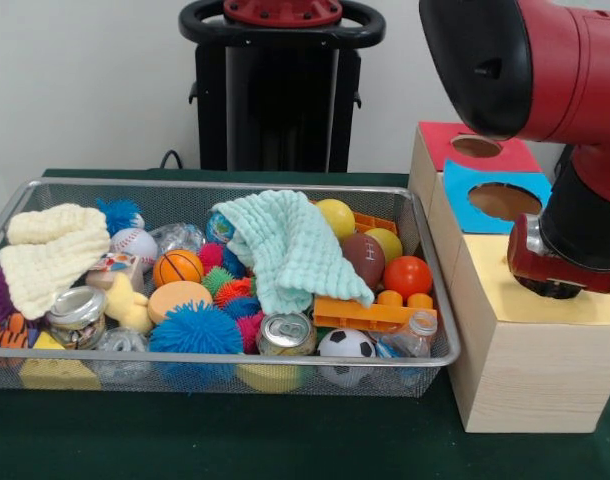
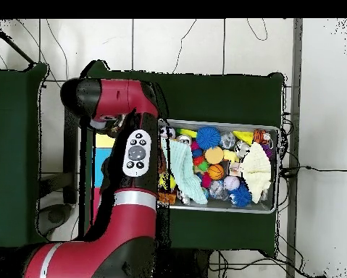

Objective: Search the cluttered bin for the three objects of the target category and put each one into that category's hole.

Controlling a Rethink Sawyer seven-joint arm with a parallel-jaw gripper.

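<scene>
Though toy-crammed, wire bin, mint cloth atop.

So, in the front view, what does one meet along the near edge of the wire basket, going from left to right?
Yellow block → blue spiky ball → silver can → soccer ball → clear plastic bottle, then the yellow-topped box outside the basket.

Arm over yellow-top box.

A: Bright and even indoors, soft shadows under the wire basket on the counter.
B: A glint on the tin can; the nearby arm looks soft.
</scene>
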